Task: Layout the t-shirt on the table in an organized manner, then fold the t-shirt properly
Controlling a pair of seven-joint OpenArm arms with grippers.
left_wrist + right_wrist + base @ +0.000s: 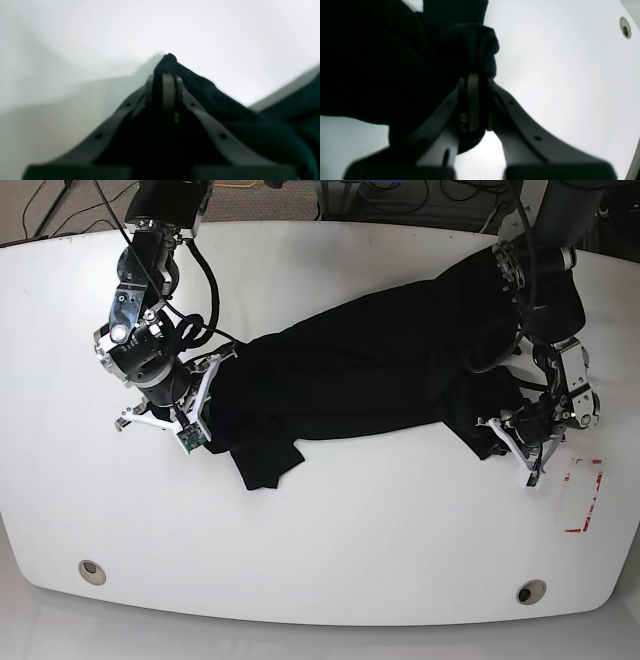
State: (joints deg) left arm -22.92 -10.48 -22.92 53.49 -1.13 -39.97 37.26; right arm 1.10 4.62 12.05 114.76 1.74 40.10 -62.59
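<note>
A black t-shirt lies bunched and stretched across the white table, from the left arm's side to the right arm's side. My right gripper is at the shirt's left end. In the right wrist view it is shut on a fold of the black cloth. My left gripper is at the shirt's right end. In the left wrist view it is shut on a pinch of the cloth, just above the table. A loose flap hangs toward the front.
Two round grommet holes sit near the table's front edge; one shows in the right wrist view. A red-outlined rectangle mark lies at the front right, close to the left gripper. Cables lie beyond the table's far edge.
</note>
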